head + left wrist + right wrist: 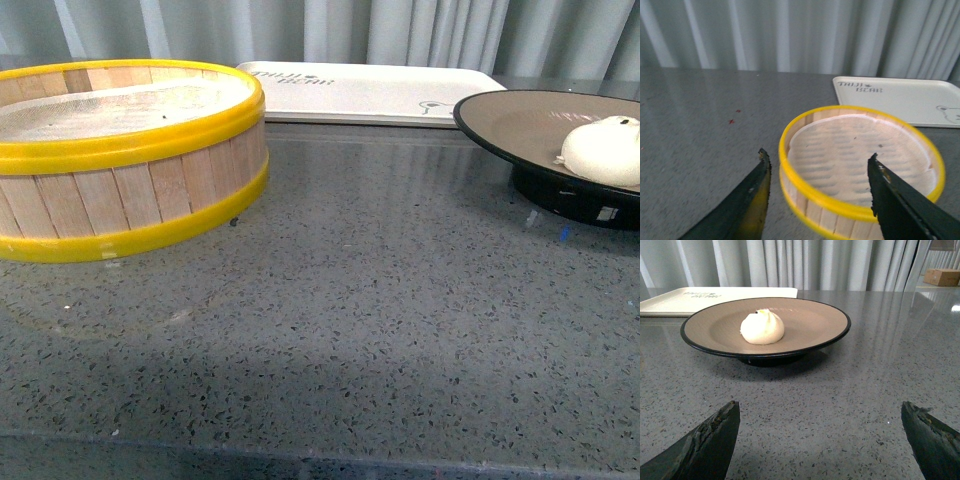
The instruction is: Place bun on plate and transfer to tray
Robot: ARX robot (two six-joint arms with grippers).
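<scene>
Front view, starting up close: speckled grey table (380,340) filling the foreground. Further back on the left, a wooden steamer basket (130,190) with yellow bands top and bottom, standing flat on the table, pale liner (110,110) inside. Over on the right, about as far back, the plate (510,125): tan inside, black rim, black foot, partly cut off by the frame edge. Sat on that tan inside, the bun (605,150), white, pinched top up. So bun on plate, plate on table, not on the tray (370,95). Lies flat at the far side of the table, behind the basket and the plate, cream-white with dark lettering and a little drawing near one corner. Grey curtain (400,30) behind all of it. Left wrist view: left claw (818,165) spread wide, gripping nothing, with the near side of the basket showing between its fingers and a strip of table between basket and tray further off. Right wrist view: right claw (820,412) also spread wide and holding nothing, low over the table, plate and bun beyond it and clear of the fingertips, tray past the plate. Way off at the back, a cardboard box (944,276) on some ledge.
</scene>
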